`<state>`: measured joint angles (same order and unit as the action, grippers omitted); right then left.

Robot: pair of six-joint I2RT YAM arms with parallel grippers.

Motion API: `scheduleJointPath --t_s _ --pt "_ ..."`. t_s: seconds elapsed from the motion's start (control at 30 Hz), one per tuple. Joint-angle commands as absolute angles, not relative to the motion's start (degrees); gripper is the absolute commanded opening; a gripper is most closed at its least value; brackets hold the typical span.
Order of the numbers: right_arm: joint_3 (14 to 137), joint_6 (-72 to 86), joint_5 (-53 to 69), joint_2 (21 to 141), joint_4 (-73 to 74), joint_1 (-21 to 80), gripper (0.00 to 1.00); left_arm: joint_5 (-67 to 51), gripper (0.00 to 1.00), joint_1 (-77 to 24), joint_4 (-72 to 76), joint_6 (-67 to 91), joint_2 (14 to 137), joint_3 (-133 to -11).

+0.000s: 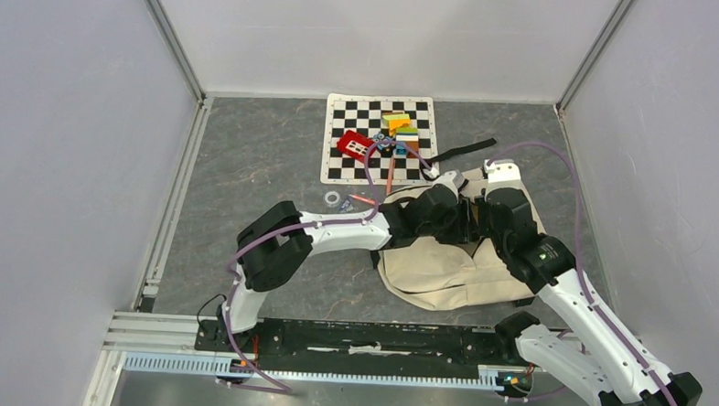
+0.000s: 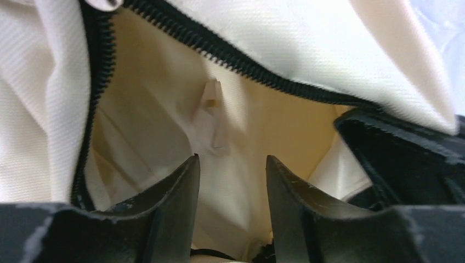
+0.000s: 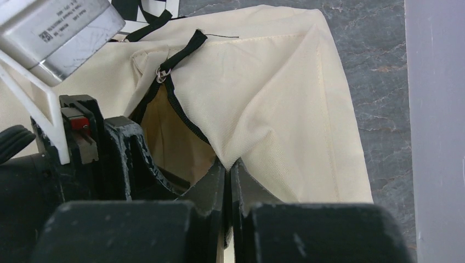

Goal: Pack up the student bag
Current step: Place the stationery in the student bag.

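Student bag (image 1: 444, 271) lies flat on the grey table (image 1: 248, 161), right of centre, just in front of the checkerboard mat (image 1: 344, 157), and both arms meet over its upper end. Left gripper (image 2: 233, 164) is poked into the bag's mouth: jaws partly apart, nothing between them, a small clear item on the pale lining beyond, with the black zipper (image 2: 219, 55) arching overhead. Right gripper (image 3: 227, 167) is at the bag's opening edge, jaws pinched together on a fold of cream cloth, which rises from the tips in a peak. Bag body spreads away from that claw toward the front. Red block (image 1: 355, 145) sits on the mat, well apart.
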<state>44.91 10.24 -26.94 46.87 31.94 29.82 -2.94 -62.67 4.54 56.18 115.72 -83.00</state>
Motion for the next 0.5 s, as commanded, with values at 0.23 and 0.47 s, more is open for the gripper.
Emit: scheduleJointPath --t_s 0.23,0.47 --pt "47.6 10.6 -27.1 46.1 27.8 29.9 0.0 8.4 0.68 -63.4 7.6 45.2 106.9 -76.2" --pt "48.0 9.7 -28.4 46.1 28.3 29.9 0.0 17.7 0.87 -63.2 7.5 36.9 95.1 -68.5"
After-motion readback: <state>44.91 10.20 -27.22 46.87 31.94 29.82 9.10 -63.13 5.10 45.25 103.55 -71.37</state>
